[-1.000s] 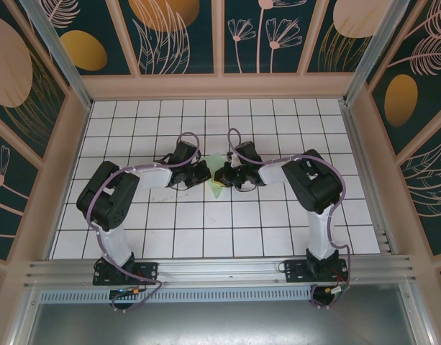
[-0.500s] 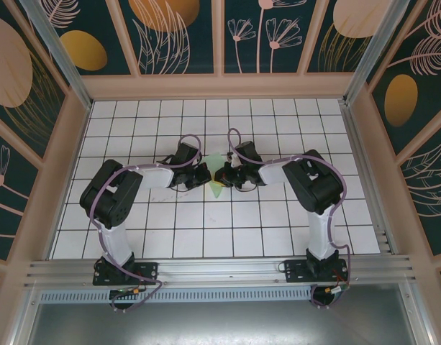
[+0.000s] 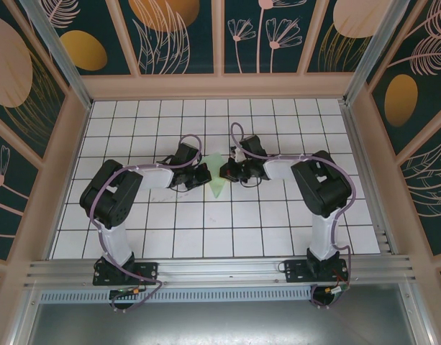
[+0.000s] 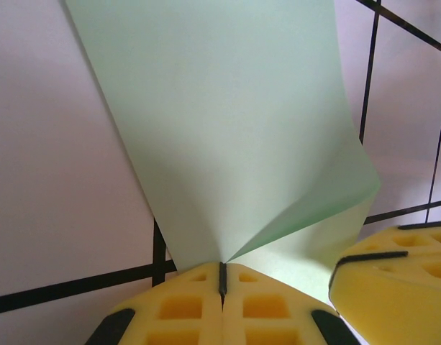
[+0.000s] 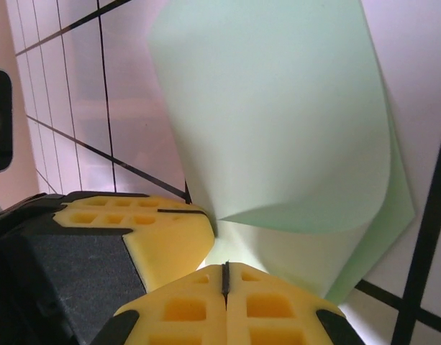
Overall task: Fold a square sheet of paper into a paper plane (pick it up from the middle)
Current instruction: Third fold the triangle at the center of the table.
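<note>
With the left gripper point(image 4: 221, 279) and the right gripper point(image 5: 225, 274) each pinched shut on the paper plane point(image 4: 220, 129), close together at mid-table point(image 3: 278, 215), the crease likely needs even, gentle tension from both sides to avoid tearing.

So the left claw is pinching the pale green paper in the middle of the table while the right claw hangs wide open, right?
Not quite. The right gripper is not open: the right wrist view shows its jaws shut on the pale green paper. The rest holds: the left gripper pinches the paper too, in the middle of the table.
</note>
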Available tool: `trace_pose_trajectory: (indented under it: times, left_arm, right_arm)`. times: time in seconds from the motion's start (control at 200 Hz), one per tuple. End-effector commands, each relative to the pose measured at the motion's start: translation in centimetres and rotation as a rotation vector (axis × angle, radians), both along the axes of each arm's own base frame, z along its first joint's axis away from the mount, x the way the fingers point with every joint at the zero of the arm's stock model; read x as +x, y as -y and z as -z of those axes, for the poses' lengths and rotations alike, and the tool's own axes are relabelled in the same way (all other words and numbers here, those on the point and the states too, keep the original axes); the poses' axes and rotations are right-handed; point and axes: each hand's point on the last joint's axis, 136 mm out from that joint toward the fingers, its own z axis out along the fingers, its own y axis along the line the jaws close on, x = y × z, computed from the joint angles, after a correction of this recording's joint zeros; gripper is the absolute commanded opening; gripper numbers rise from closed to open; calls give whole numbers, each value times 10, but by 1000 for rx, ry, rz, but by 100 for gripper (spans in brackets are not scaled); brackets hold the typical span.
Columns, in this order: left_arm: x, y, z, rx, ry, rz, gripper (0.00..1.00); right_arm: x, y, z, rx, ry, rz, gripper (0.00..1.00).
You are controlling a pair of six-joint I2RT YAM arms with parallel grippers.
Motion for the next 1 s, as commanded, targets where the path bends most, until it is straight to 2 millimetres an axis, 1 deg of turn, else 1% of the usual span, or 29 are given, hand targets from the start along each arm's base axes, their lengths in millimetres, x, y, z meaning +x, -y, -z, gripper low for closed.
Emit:
trace_pose_trajectory:
  times: [0.0, 0.155, 0.33, 0.48, 0.575, 0.731, 0.821, 0.901, 0.996]
  left_arm:
    - [-22, -10, 32, 73, -83, 35, 0]
    - [-22, -8, 31, 70, -78, 55, 0]
    - [-22, -7, 34, 72, -82, 70, 0]
    - [-21, -5, 34, 76, -74, 87, 0]
    - [-20, -6, 34, 89, -69, 95, 0]
    - [-19, -9, 37, 110, -75, 93, 0]
    - [-20, -11, 39, 122, -79, 90, 0]
    - [-20, -13, 41, 133, -81, 85, 0]
    - [-20, -13, 40, 132, -81, 84, 0]
  right_arm:
    - [2, 1, 10, -46, 6, -32, 3]
    - [1, 6, 23, -87, -13, -22, 3]
    - [-7, 15, 33, -121, -41, 3, 3]
    - [-15, 19, 33, -102, -57, 26, 3]
    - [-17, 19, 27, -82, -56, 31, 3]
    - [-7, 14, 10, -67, 9, 17, 3]
    - [-2, 11, 4, -71, 37, -8, 3]
    - [-1, 9, 6, -77, 41, -25, 3]
    - [-4, 11, 18, -90, 16, -32, 3]
